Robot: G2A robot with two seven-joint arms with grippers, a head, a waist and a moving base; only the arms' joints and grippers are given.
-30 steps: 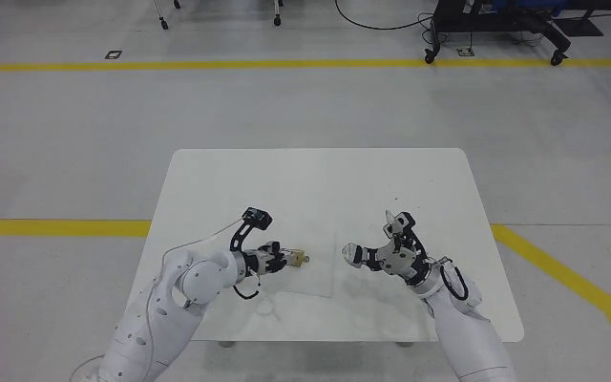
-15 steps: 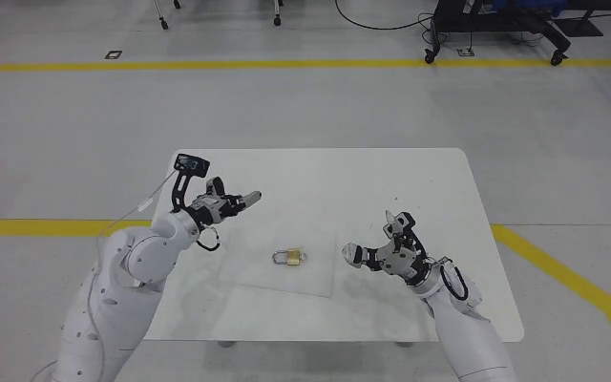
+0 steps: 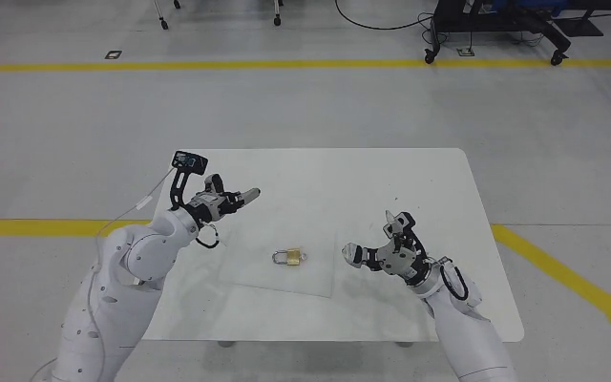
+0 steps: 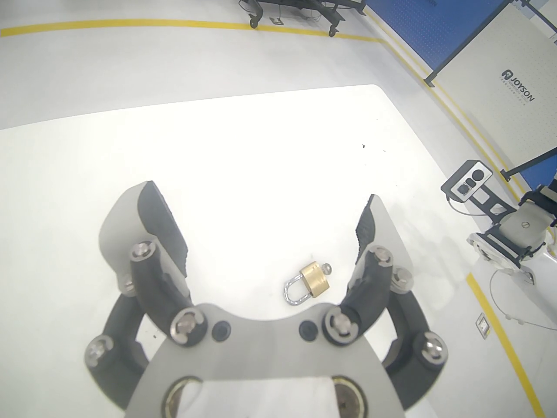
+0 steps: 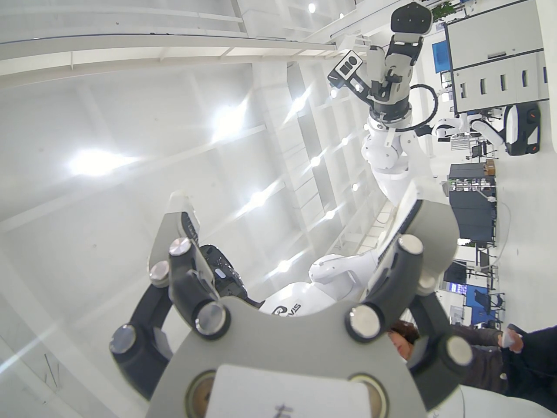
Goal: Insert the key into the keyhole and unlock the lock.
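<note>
White table [image 3: 382, 181] carries the padlock [image 3: 290, 256] centrally, reachable by either arm; left gripper [image 3: 250, 197] and right gripper [image 3: 371, 239] stand spread wide, empty.

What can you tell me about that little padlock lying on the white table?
The padlock is small, with a squat brass-coloured body and a shiny silver U-shaped shackle. It lies flat on the white table, near the middle. A small silvery piece juts from the end opposite the shackle, perhaps the key's head. The shackle is closed. Only the table touches it; the left gripper and right gripper are both apart from it.
</note>
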